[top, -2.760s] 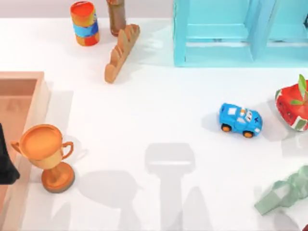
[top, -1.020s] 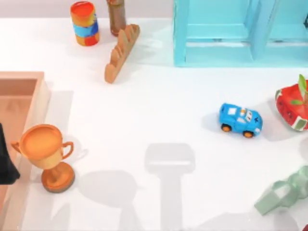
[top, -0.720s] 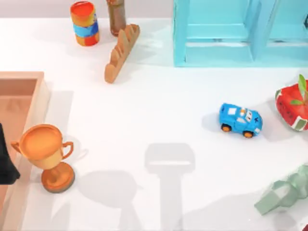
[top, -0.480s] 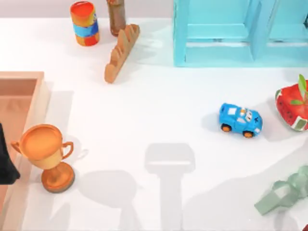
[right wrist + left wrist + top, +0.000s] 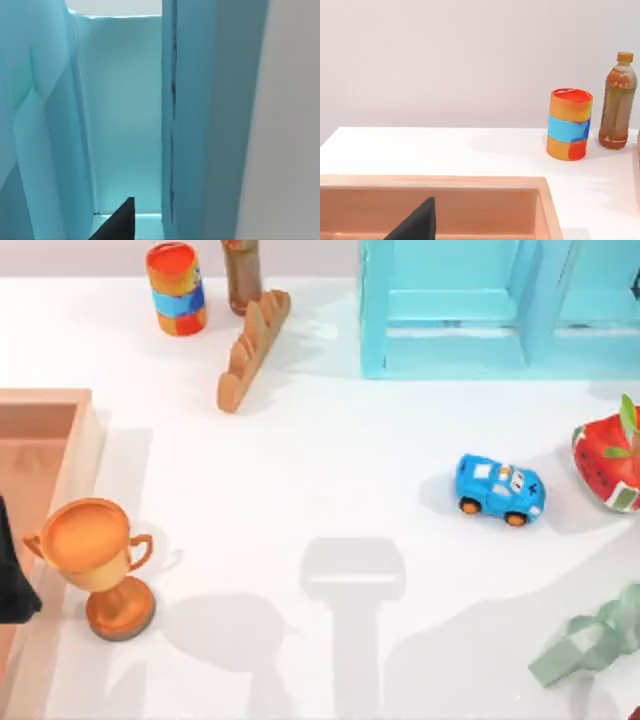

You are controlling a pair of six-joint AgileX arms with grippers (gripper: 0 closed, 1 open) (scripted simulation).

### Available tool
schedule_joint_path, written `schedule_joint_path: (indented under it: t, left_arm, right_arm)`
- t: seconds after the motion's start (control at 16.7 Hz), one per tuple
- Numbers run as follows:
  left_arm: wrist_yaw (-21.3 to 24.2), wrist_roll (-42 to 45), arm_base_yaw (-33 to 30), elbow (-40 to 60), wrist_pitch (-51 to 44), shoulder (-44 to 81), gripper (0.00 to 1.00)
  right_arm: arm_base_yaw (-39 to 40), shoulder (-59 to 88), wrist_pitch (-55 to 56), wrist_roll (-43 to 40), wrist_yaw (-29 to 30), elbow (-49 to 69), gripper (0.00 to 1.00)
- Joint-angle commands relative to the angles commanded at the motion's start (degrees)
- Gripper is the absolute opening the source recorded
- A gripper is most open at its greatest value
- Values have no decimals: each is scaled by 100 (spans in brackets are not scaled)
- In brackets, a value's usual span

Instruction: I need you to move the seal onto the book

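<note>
The left gripper (image 5: 12, 575) hangs over the wooden tray (image 5: 60, 405) at the worktop's (image 5: 320, 470) left edge, beside an orange trophy (image 5: 95, 560); whether it is open or closed cannot be told. The right gripper (image 5: 117, 222), its state equally unclear, faces close into a compartment of the light-blue shelf unit (image 5: 470, 310). A blue toy car (image 5: 499, 490) stands right of centre; a striped can (image 5: 176, 287) and a bottle (image 5: 241, 275) stand at the far edge.

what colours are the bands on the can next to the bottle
Orange, blue, then orange-red, with a red top; the can shows best in the left wrist view.
</note>
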Motion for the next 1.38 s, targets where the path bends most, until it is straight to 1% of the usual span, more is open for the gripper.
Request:
schedule_joint_path:
  t: [0.72,0.78,1.38]
  left_arm:
    - [0,0,0,0,0,0,100]
    - [0,0,0,0,0,0,100]
    - [0,0,0,0,0,0,100]
  right_arm:
    - [0,0,0,0,0,0,2]
    - [0,0,0,0,0,0,0]
    - [-45,-86,-45,8,-20,-43,0]
